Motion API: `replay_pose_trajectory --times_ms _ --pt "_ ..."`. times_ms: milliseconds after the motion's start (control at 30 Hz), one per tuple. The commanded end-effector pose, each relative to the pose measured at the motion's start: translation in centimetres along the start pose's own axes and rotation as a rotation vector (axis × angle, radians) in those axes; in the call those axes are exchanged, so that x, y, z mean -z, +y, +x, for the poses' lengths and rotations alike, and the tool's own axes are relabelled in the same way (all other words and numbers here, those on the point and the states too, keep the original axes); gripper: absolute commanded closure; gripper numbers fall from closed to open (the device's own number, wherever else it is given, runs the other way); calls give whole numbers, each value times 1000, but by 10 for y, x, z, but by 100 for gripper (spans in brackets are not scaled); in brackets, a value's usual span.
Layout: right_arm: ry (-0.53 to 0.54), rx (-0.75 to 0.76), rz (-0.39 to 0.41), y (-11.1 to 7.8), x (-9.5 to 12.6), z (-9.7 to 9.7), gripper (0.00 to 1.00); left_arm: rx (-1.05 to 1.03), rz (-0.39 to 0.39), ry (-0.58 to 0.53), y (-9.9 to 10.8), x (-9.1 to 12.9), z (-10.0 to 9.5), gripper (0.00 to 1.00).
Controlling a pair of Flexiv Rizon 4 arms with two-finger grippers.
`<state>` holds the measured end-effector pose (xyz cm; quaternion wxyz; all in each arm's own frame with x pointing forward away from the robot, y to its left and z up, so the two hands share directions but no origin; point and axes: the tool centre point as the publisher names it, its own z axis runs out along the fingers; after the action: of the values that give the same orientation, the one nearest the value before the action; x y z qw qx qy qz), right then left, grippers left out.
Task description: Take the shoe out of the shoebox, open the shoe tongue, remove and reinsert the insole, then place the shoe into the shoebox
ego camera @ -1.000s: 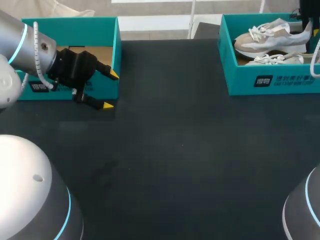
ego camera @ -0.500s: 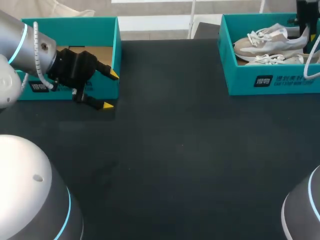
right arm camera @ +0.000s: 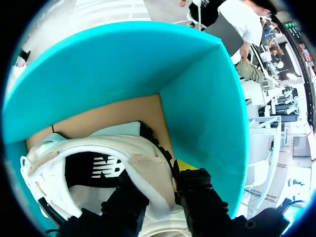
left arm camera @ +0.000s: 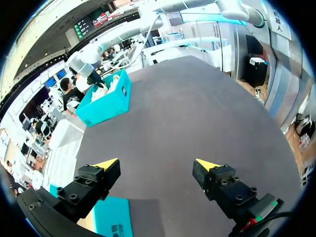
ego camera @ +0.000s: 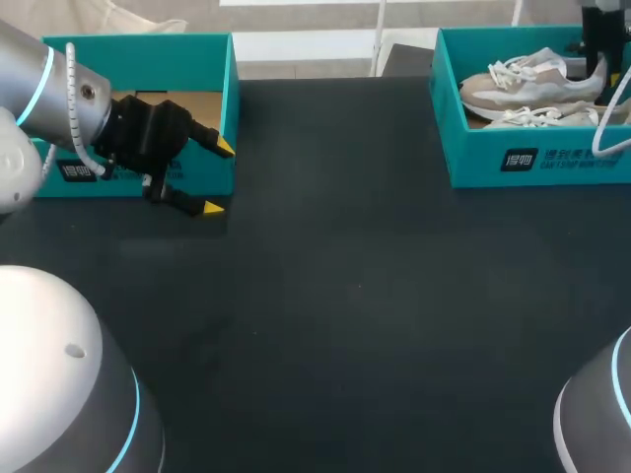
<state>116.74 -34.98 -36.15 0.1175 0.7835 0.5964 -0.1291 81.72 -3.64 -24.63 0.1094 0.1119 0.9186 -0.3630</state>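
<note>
You see the shoebox [ego camera: 532, 163] far right on the desk [ego camera: 345, 296], the shoe [ego camera: 532, 84] inside, a second shoe [ego camera: 537, 116] nearer. Another box [ego camera: 222, 89] sits far left, left gripper [ego camera: 219, 177] at its near-right corner.

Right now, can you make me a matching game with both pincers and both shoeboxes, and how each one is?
1 left pincer
2 right pincer
3 left shoebox
4 right shoebox

A holds sneakers
B open, holding nothing
C shut on a sneaker's heel
D looks bare inside

Pairs: 1-B, 2-C, 3-D, 4-A
</note>
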Motion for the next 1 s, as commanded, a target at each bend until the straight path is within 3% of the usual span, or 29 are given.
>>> replay_pose_trajectory --times_ms 33,200,433,600,800,1000 --pt "4 -3 25 9 4 -1 63 -1 -3 1 0 0 0 0" --pt "50 -25 38 7 14 -2 58 -1 -3 1 0 0 0 0" --pt "72 -33 9 0 35 -5 41 -1 -3 1 0 0 0 0" --pt "89 -52 -36 -8 57 -5 38 -1 -3 1 0 0 0 0" --pt "141 -115 -74 -44 92 -8 32 -1 -3 1 0 0 0 0" --pt "174 -156 -74 -83 115 2 29 -1 -3 1 0 0 0 0"
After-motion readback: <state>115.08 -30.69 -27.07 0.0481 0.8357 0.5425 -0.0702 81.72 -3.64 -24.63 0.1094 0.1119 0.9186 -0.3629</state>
